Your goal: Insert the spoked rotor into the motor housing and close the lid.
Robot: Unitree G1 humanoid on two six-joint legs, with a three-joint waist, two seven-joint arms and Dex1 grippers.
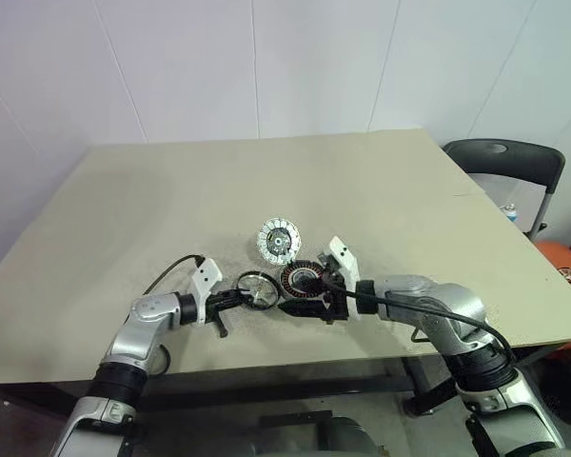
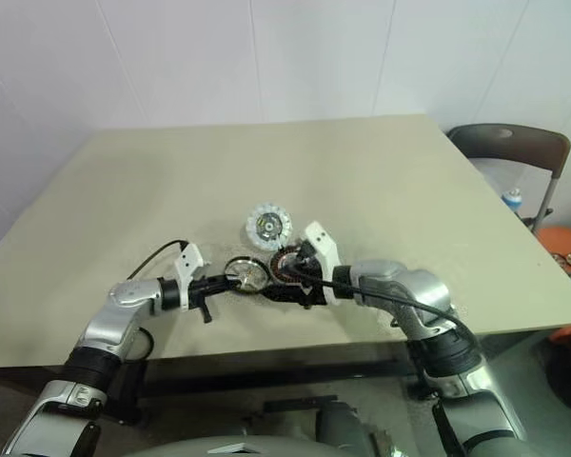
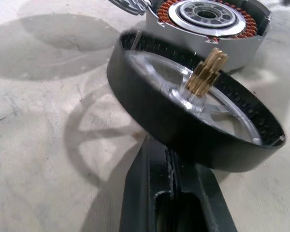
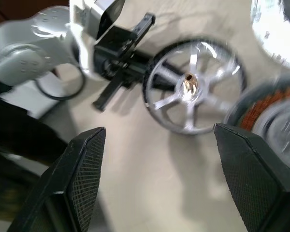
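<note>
The spoked rotor (image 1: 257,288), a black rim with silvery spokes and a brass pinion at its hub (image 3: 205,72), is held tilted just above the table by its rim. My left gripper (image 1: 236,299) is shut on it, and the fingers (image 3: 174,193) clamp the rim's near edge. Right beside it sits the motor housing (image 1: 303,279), a grey cup with coppery windings (image 3: 208,17). The lid (image 1: 278,240) lies open behind the housing, its segmented face up. My right gripper (image 4: 166,179) stands open by the housing's near side, facing the rotor (image 4: 191,87), nothing between its fingers (image 4: 82,179).
All of this lies near the front edge of the beige table (image 1: 266,181). A dark chair (image 1: 504,157) stands off the table's right side, with an orange object (image 1: 566,262) below it. A white wall rises behind the table.
</note>
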